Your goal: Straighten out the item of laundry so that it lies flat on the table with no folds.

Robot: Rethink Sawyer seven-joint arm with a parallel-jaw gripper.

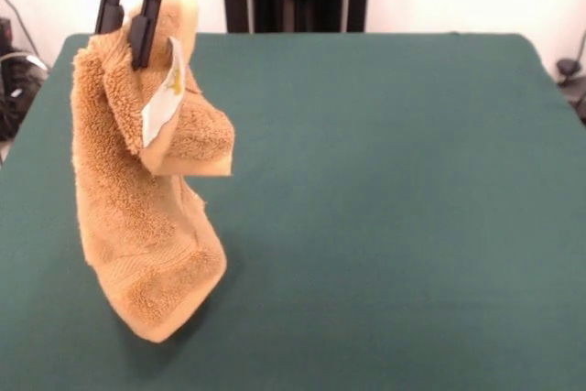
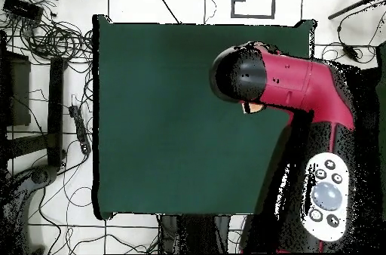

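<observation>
Two black fingers [image 1: 144, 29] of the gripper [image 1: 128, 34] pinch the hanging towel [image 1: 146, 199].

The towel [image 1: 146, 217] is thick looped terry, fuzzy and matt, with a flatter woven band near its lower end around 6 o'clock, and the little tag [image 1: 165, 98] stuck on it looks like smooth white fabric or paper with a slight sheen. The worktop [image 1: 385, 208] is covered in a dark green felt-like cloth, totally matt and even, no shine anywhere. The claw [image 1: 130, 29] fingers look like matt black hard plastic or coated metal, while the arm shell [image 2: 294, 82] from overhead is glossy red plastic with a shiny black rounded cap at its 9 o'clock end.
</observation>
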